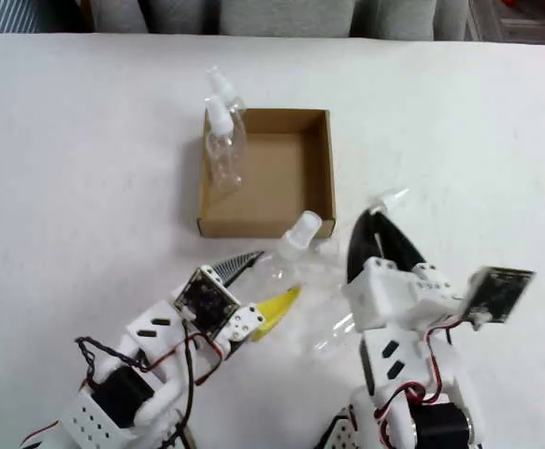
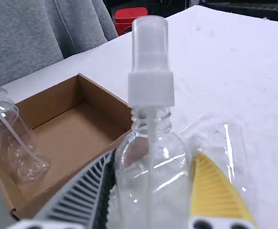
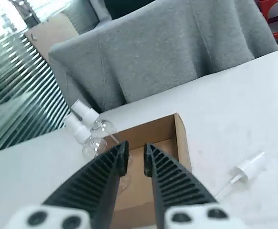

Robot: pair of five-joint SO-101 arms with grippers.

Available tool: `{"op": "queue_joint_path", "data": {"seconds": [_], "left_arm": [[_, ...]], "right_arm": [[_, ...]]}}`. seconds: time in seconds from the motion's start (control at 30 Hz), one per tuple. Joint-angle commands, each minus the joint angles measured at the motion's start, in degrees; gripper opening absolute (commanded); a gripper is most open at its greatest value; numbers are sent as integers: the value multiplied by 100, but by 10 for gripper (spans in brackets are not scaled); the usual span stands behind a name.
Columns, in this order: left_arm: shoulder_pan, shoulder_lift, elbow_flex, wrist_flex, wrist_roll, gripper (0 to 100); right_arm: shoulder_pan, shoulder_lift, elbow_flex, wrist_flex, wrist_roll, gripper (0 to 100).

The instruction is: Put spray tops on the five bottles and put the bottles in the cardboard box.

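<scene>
Left jaws grip our loosely capped bottle (image 1: 286, 254) at six o'clock of the cardboard box (image 1: 326, 168), right jaws narrow and empty; we count two capped bottles (image 1: 223, 140) at its eleven, one spray top (image 1: 391, 199) loose.

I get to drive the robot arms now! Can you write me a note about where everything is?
Left gripper: shut on a bottle with its spray top on, just in front of the box.
Right gripper: slightly open, empty, beside it.
Two topped bottles are at the box's left wall. Another bottle lies on the table between the arms. A loose spray top lies right of the box.
Done: two bottles topped.
Left: screw down the held bottle's top and box it, then top and box the rest.
</scene>
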Motion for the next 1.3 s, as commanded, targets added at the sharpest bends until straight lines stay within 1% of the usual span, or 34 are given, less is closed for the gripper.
{"op": "queue_joint_path", "data": {"seconds": [0.0, 0.2, 0.37, 0.47, 0.6, 0.73, 0.8, 0.87, 0.97, 1.13, 1.2, 1.27], "left_arm": [[4, 40, -62, -246, -79, 22], [4, 40, -62, -246, -70, 22], [4, 40, -88, -246, -44, 22], [4, 40, -88, -246, -35, 22], [4, 40, -70, -246, -44, 22], [4, 40, -70, -246, -53, 22], [4, 40, -70, -246, -70, 22], [4, 40, -70, -246, -70, 22], [4, 40, -70, -246, -79, 22], [-4, 40, -70, -246, -79, 22], [-145, 40, -70, -369, -44, 22], [-426, 40, -62, -703, -26, 22]], "right_arm": [[171, 4, 299, -681, -114, 16], [22, 4, 985, -1402, -105, 16], [-690, 4, 1213, -1429, 290, 16], [-989, -4, 1301, -1411, 387, 17], [-1235, -22, 1301, -1376, 387, 17], [-1446, -48, 1266, -1130, 396, 17], [-1587, -48, 1266, -1103, 536, 17], [-1560, -48, 1266, -1103, 703, 17], [-1429, -48, 1266, -1103, 747, 17], [-919, -48, 1266, -1103, 747, 17], [-690, -48, 1266, -1112, 747, 17], [-541, -48, 1266, -1121, 747, 17]]}}
